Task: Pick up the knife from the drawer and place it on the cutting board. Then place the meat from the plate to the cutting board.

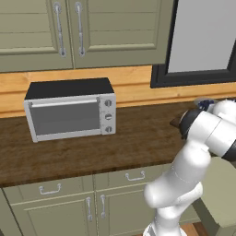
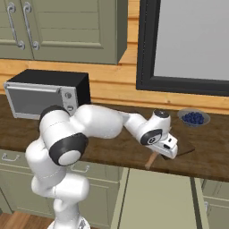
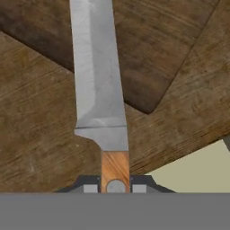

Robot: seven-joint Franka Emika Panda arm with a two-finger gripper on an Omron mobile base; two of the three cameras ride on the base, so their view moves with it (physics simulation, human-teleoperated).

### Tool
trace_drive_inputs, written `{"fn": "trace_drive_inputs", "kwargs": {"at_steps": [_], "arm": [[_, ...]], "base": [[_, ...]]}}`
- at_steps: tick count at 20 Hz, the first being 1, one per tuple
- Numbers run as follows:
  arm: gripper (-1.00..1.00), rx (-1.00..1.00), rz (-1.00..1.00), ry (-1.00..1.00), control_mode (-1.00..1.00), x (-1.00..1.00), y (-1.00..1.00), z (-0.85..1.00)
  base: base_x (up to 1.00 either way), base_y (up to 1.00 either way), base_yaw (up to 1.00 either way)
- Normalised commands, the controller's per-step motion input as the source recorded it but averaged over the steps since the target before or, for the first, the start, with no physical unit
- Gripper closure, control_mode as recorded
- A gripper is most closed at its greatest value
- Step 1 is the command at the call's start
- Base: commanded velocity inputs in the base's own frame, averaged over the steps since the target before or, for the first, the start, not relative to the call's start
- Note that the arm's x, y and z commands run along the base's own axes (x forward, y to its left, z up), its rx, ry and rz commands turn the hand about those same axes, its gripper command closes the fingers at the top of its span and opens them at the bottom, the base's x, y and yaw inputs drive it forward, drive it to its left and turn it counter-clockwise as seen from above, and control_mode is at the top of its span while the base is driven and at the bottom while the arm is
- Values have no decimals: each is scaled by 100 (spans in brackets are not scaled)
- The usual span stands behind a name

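Observation:
My gripper (image 3: 115, 187) is shut on the tan wooden handle of the knife (image 3: 99, 90). The pale silver blade points away from the hand, and its far half hangs over a corner of the dark-brown cutting board (image 3: 157, 45). From the right base, the gripper (image 2: 166, 152) hovers low over the counter's front edge, with the knife handle (image 2: 151, 160) sticking out toward the open drawer (image 2: 156, 197). The board (image 2: 187, 150) lies just right of the hand. The plate and the meat are out of view.
A grey bowl of blue berries (image 2: 193, 117) stands behind the board near the wall. A silver toaster oven (image 1: 69, 113) sits on the counter's left part. The drawer (image 1: 223, 189) juts out below the counter edge, under the arm. A dark-framed window (image 2: 188, 40) is on the wall.

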Motion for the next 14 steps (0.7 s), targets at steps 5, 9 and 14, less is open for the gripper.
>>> {"fn": "trace_drive_inputs", "kwargs": {"at_steps": [5,9,14], "arm": [[100,0,0,0,-100,62,0,0],[100,0,0,-1,-100,70,0,0],[100,0,0,-1,-100,42,0,0]], "base": [[0,0,0],[0,0,0],[0,0,0]]}}
